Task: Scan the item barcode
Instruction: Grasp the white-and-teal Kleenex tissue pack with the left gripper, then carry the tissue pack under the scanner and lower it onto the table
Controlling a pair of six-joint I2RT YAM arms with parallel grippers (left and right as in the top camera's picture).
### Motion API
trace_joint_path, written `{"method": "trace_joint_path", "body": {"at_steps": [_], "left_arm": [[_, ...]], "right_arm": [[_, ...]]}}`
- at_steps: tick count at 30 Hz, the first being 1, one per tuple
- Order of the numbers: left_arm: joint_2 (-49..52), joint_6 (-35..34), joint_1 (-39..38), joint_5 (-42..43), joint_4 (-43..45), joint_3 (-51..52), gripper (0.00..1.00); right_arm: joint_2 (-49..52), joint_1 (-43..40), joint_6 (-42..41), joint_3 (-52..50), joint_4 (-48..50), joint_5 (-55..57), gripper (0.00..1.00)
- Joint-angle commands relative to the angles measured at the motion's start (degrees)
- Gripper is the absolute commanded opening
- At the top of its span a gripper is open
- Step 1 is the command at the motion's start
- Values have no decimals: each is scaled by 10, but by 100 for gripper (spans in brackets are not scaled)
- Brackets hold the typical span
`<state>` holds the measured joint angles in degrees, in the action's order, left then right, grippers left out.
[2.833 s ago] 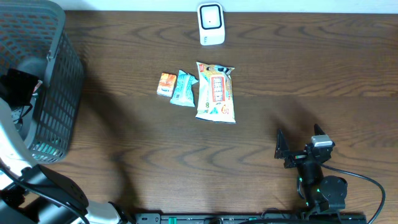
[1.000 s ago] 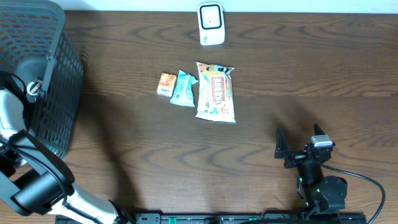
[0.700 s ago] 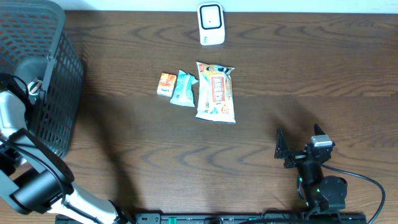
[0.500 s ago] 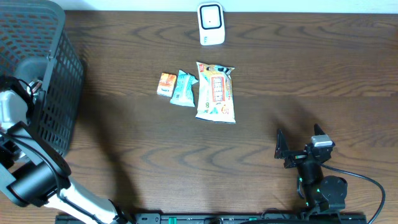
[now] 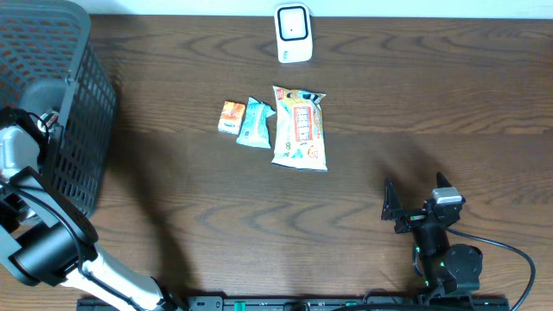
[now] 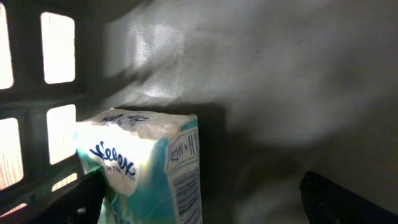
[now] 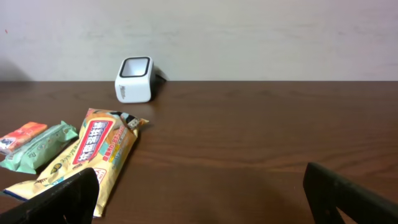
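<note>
- My left tool (image 6: 200, 202) hangs inside the dark grey mesh plastic basket (image 6: 56, 56), spread wide and holding nothing.
- The white-and-teal soft pack of Kleenex tissues (image 6: 146, 163) stands just ahead of it, slightly left, by the basket wall.
- I judge the pack light, squashy and slick-wrapped, so I would pinch gently across its narrow sides.
- My right tool (image 7: 199, 199) is spread apart and empty, with the white box scanner (image 7: 134, 79) far ahead on the worktop (image 7: 249, 137).

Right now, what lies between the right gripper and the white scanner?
Between the right gripper and the scanner there is only bare table, clearest in the overhead view. The yellow snack bag lies off to the side of that line.
</note>
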<state>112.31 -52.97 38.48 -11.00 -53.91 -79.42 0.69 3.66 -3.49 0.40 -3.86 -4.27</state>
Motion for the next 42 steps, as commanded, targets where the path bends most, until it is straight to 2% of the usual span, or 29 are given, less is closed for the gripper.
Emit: {"method": "trace_joint_path", "body": {"at_steps": [1, 3, 8, 9, 12, 13, 21, 25, 35, 42], "left_arm": [[8, -10, 1, -15, -4, 6, 94], [8, -10, 1, -15, -4, 7, 92], [8, -9, 1, -15, 9, 16, 75], [8, -9, 1, -15, 9, 16, 68], [7, -9, 1, -15, 6, 16, 36], [7, -9, 1, -15, 5, 16, 31], [-18, -7, 1, -15, -16, -23, 19], [-70, -7, 1, -15, -15, -52, 8], [-279, -7, 0, 7, 35, -65, 7], [-406, -7, -11, 20, 144, -65, 8]], "right_arm": [[-3, -3, -1, 0, -2, -2, 99], [-3, -3, -1, 0, -2, -2, 99], [-3, -3, -1, 0, -2, -2, 99], [-3, -3, -1, 0, -2, -2, 99], [-3, -3, -1, 0, -2, -2, 99], [-3, -3, -1, 0, -2, -2, 99], [-3, -3, -1, 0, -2, -2, 99], [-3, -3, -1, 0, -2, -2, 99], [-3, -3, -1, 0, -2, -2, 99], [-3, -3, -1, 0, -2, -2, 99]]}}
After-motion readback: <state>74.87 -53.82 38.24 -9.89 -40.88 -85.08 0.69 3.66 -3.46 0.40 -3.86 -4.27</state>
